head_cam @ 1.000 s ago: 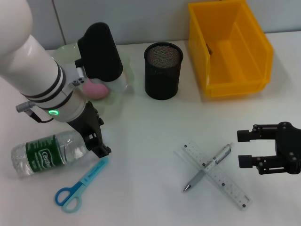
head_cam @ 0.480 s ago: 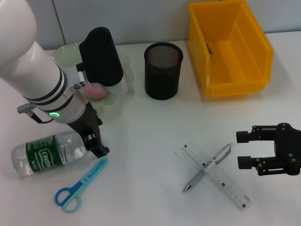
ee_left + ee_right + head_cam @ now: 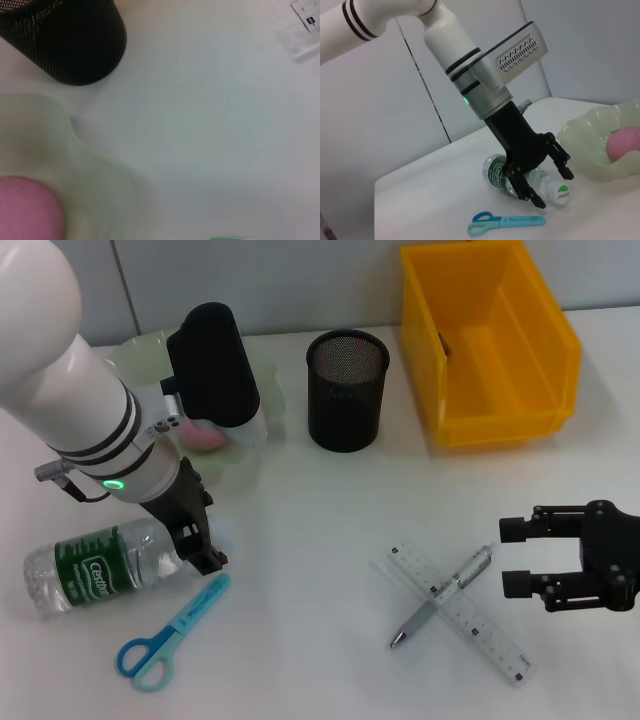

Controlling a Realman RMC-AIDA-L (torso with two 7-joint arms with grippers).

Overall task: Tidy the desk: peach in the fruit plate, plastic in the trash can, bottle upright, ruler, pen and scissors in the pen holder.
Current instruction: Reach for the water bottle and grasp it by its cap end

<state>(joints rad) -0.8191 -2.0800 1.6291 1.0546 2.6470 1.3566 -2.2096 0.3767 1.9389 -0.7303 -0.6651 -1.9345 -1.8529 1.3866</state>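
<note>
Left gripper [image 3: 546, 175] hangs spread, fingers astride the cap end of the lying bottle [image 3: 100, 566] — apparently not touching. Peach [image 3: 203, 434] sits in the fruit plate [image 3: 592, 145]. Right gripper [image 3: 520, 557] hovers parted beside the crossed pen [image 3: 443, 594] and ruler [image 3: 460, 613].

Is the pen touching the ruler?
Touching. In the head view the pen lies crossed over the ruler, resting on it near its middle.

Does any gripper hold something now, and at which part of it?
Nothing is held. The left gripper is open around the lying bottle near its cap end; the right gripper is open and empty.
</note>
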